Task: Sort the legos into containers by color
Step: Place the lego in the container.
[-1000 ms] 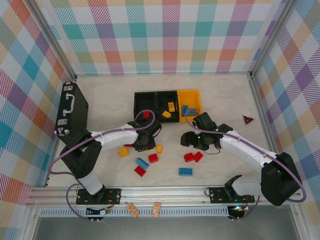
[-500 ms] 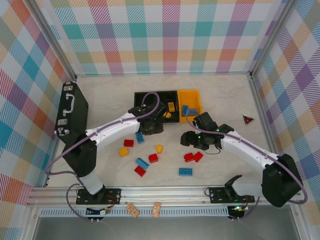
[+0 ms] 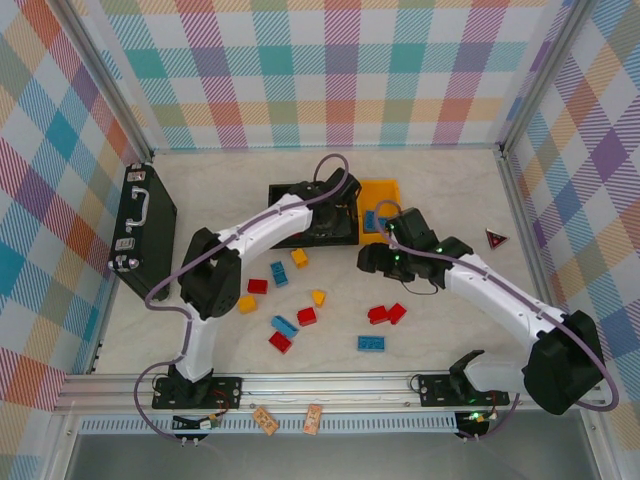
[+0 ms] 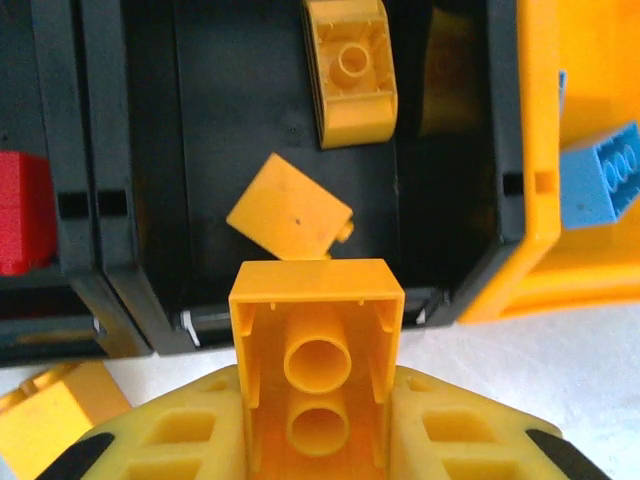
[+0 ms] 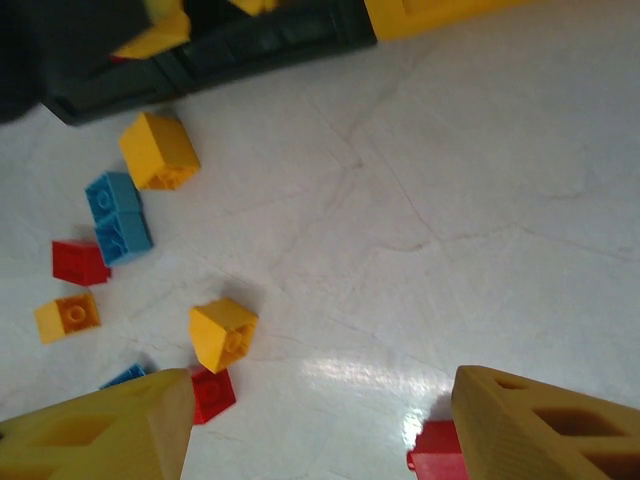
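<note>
Red, blue and yellow legos (image 3: pixel 307 316) lie scattered on the pale table (image 3: pixel 450 330) nearest the arm bases, most of them apart from one another. Beyond them the right gripper (image 5: pixel 320 430) hovers over bare tabletop, its jaws wide and nothing between them. Farther on, the left gripper (image 4: pixel 317 400) is clamped narrow on a yellow brick (image 4: pixel 317 300). It pinches the two flat side walls, with the hollow underside toward the wrist camera, above the near rim of the middle black bin (image 4: pixel 200 120). That bin holds two yellow pieces (image 4: pixel 350 70). The left black bin (image 4: pixel 60 100) has a red brick (image 4: pixel 22 210) and the orange-yellow bin (image 4: pixel 535 120) two blue bricks (image 4: pixel 600 175). The bricks look light, rigid and glossy, so probably slippery. A square pinch across opposite flat walls, not studs or corners, should hold best.
</note>
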Motion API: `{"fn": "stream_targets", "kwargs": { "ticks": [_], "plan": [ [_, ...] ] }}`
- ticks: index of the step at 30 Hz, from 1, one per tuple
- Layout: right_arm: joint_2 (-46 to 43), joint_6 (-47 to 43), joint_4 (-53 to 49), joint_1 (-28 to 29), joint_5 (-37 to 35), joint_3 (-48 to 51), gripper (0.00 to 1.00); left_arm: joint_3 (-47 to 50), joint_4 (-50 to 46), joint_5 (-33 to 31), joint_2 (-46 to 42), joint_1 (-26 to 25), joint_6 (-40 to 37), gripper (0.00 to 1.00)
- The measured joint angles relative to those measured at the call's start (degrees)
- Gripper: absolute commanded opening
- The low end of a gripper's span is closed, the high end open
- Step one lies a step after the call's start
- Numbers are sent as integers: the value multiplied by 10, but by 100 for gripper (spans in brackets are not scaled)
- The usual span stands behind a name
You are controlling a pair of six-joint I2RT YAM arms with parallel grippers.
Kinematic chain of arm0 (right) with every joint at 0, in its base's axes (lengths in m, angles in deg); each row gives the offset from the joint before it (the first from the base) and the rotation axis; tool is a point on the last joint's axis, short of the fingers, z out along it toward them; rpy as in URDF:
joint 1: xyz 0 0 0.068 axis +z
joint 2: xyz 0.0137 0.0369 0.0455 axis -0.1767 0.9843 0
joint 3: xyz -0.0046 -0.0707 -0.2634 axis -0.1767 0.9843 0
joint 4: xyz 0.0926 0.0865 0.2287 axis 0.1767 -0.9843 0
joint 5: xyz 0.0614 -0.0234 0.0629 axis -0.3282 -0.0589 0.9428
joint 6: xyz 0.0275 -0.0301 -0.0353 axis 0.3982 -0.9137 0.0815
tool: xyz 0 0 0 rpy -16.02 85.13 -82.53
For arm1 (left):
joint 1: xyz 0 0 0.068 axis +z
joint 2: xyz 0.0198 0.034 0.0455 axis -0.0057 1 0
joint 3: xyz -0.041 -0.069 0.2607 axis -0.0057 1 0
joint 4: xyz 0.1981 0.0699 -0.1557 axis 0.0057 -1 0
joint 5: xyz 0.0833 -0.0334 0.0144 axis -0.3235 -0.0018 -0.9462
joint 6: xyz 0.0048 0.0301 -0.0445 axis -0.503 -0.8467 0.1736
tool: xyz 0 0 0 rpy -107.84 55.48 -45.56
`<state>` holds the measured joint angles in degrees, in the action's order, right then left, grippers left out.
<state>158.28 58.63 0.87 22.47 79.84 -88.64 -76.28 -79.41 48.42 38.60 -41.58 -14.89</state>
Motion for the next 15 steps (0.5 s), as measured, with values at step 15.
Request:
{"fn": "stream_targets", "kwargs": {
  "ticks": [15],
  "plan": [
    [25,-2,14,-19,-1,-30,69,-241,-80,-10,166,19,-27,29]
  ]
}}
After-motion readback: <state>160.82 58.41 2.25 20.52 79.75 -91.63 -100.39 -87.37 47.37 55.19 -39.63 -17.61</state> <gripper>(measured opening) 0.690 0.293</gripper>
